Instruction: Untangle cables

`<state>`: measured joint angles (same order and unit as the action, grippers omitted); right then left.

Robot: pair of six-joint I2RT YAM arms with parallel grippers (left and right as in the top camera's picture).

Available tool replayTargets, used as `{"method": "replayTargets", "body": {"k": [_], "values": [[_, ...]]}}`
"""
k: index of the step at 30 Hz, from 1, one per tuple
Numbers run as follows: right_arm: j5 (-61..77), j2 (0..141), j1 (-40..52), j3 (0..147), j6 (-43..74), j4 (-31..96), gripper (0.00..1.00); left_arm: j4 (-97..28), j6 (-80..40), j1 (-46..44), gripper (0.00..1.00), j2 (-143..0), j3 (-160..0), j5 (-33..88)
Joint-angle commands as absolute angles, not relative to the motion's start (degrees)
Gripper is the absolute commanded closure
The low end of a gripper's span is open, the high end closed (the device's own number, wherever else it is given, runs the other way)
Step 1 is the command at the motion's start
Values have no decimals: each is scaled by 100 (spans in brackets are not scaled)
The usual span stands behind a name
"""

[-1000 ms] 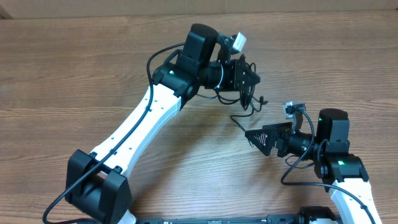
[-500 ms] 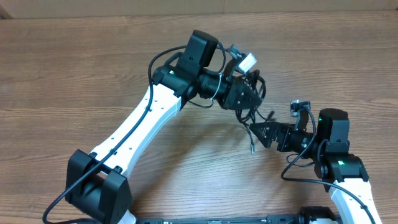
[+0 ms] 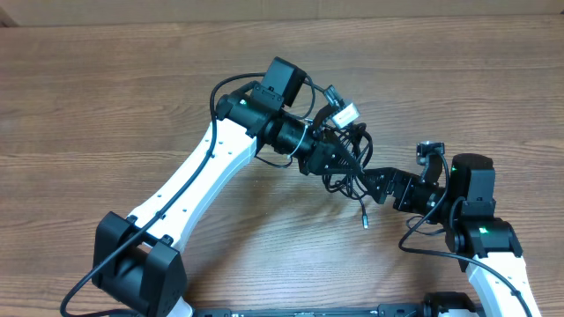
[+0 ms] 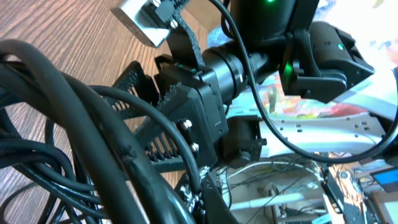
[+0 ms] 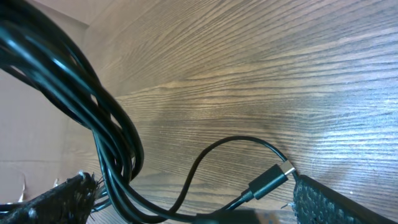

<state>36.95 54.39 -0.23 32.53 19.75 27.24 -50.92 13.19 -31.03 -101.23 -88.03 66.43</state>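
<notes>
Now: cable tangle held between the two arms

The cables (image 3: 345, 185) hang as a looped black bundle over the right-centre of the wooden table (image 3: 132, 88), with one plug (image 3: 364, 222) dangling below the tangle. The left gripper (image 3: 342, 163) is pressed together on the bundle from the upper left. The right gripper (image 3: 370, 183) reaches in from the right with its jaws spread wide. In the right wrist view, several strands run between its fingers (image 5: 336, 202), and a plug lies just beside one of them.
</notes>
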Motion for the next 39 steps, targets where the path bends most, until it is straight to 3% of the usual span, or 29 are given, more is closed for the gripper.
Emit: {"method": "replayTargets", "body": {"k": [1,14,22,39], "values": [[3610,5450,-5,3341,2108,2705,0,-5164,1789,-3074,96,-9963,-8945,6858],[3830,5452,-5,3341,2145,2209,0,-5312,1831,-3409,96,-9963,-8945,7122],[2980,5452,-5,3341,2447,2357,0,-5542,1826,-3518,96,-9963,-8945,7166],[2104,5452,-5,3341,2550,3050,0,-5435,1822,-2779,96,-9963,-8947,8425]]}}
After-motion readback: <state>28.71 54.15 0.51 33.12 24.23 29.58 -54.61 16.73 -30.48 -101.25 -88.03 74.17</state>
